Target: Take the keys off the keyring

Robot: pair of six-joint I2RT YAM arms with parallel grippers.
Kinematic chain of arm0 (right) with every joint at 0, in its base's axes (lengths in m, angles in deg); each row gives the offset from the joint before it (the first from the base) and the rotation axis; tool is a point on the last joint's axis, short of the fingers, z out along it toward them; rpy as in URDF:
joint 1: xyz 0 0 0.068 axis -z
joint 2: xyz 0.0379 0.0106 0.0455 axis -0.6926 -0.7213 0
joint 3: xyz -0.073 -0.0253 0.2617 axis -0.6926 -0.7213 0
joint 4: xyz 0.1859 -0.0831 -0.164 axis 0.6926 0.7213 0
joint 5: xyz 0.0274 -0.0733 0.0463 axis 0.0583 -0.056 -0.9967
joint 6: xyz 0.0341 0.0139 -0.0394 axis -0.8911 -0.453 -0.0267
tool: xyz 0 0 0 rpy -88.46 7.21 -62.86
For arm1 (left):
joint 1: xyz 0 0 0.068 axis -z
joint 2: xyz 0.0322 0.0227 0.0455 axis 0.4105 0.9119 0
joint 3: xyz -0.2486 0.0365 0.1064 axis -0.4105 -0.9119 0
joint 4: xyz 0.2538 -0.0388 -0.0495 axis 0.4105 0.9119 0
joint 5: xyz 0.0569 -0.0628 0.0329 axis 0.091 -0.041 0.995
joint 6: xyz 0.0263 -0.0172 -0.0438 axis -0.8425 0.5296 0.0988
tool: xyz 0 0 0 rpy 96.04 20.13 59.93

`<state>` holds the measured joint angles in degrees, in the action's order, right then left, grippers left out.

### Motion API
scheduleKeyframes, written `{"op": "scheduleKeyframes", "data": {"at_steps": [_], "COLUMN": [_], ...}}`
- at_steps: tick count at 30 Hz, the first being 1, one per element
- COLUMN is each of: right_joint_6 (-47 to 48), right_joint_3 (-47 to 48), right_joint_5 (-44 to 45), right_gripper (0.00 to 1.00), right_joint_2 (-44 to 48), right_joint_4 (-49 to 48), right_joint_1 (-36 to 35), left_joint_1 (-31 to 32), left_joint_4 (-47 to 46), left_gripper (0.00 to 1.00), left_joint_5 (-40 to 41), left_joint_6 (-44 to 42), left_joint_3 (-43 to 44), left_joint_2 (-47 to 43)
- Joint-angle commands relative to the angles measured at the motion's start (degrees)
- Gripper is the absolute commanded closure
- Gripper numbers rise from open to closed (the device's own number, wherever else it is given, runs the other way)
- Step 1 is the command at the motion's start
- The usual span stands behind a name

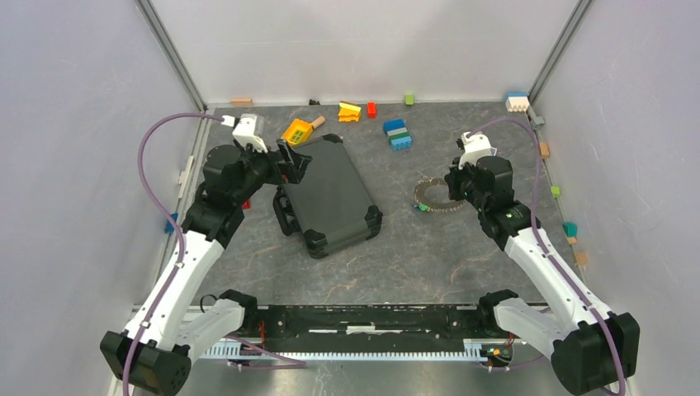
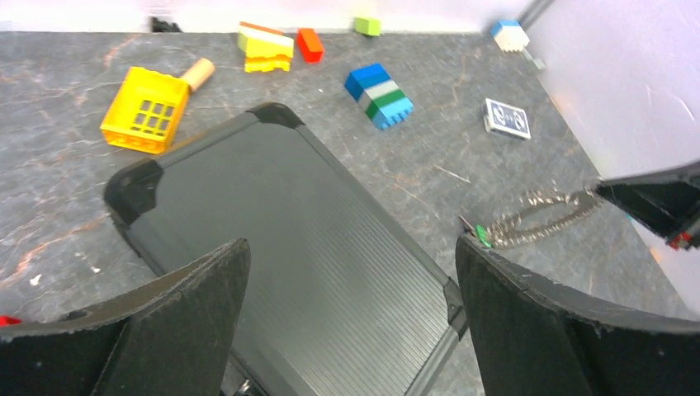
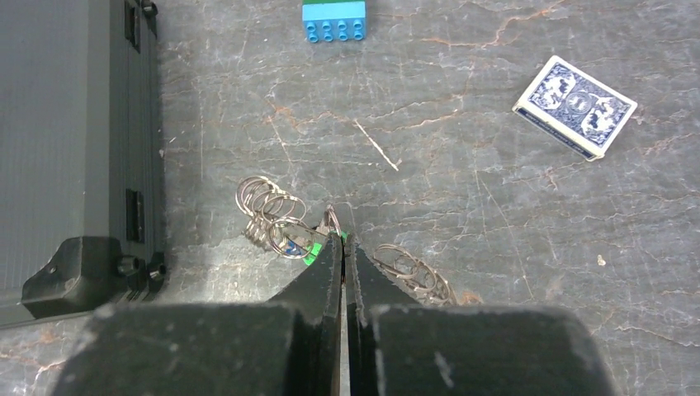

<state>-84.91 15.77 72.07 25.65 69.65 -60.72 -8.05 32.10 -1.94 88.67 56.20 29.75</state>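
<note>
Ring (image 1: 436,200) pinched at its rim by the right gripper (image 3: 343,239).
The ring is seen on the table (image 1: 413,256), right of the case (image 1: 330,198), and is crowded with small metal rings (image 3: 268,213). The left gripper (image 2: 351,247) is held wide open and empty over the case. The ring is judged light, hard and slippery, and the small rings loose, so it is best gripped on bare wire.

open table (image 1: 396,239) between black case (image 1: 330,198) and keyring (image 1: 436,198); toy bricks (image 1: 398,134) stand farther back.

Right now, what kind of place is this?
Probably a robot test booth, not a home: plain grey walls box in a table, two robot arms stand at its near edge, and toy bricks lie scattered.
</note>
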Motion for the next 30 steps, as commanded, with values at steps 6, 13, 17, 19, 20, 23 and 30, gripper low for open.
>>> {"op": "scheduleKeyframes", "data": {"at_steps": [6, 13, 17, 19, 20, 23, 30], "right_joint_6": [0.0, 1.9, 3.1, 4.2, 4.6, 5.5, 4.6], "right_joint_3": [4.4, 4.8, 5.4, 5.2, 4.9, 3.8, 5.3], "right_joint_5": [-4.6, 1.0, 2.3, 1.3, 0.0, -4.0, -2.4], "right_gripper": [1.0, 1.0, 1.0, 1.0, 1.0, 1.0, 1.0], "right_joint_2": [1.4, 0.1, 0.0, 0.8, 1.4, 2.9, 3.0], "right_joint_4": [-0.5, -0.5, 1.4, 1.6, 1.2, -0.1, 3.0], "right_joint_1": [-2.1, -11.5, -14.7, -15.6, -15.9, -16.7, -19.6], "left_joint_1": [14.4, 20.4, 21.1, 21.4, 21.4, 21.3, 21.3], "left_joint_4": [0.7, 1.0, 1.6, 2.8, 3.6, 4.6, 5.3], "left_gripper": [0.0, 0.0, 0.0, 0.0, 0.0, 0.0, 0.0], "left_joint_5": [5.7, 9.6, 11.8, 13.2, 14.3, 15.7, 14.6], "left_joint_6": [-8.1, -5.5, -6.3, -8.3, -9.1, -11.6, -14.1], "left_joint_3": [0.0, -3.5, -5.1, -4.9, -4.6, -3.5, -3.1], "left_joint_2": [1.2, -1.7, -3.6, -3.9, -3.9, -4.2, -6.0]}}
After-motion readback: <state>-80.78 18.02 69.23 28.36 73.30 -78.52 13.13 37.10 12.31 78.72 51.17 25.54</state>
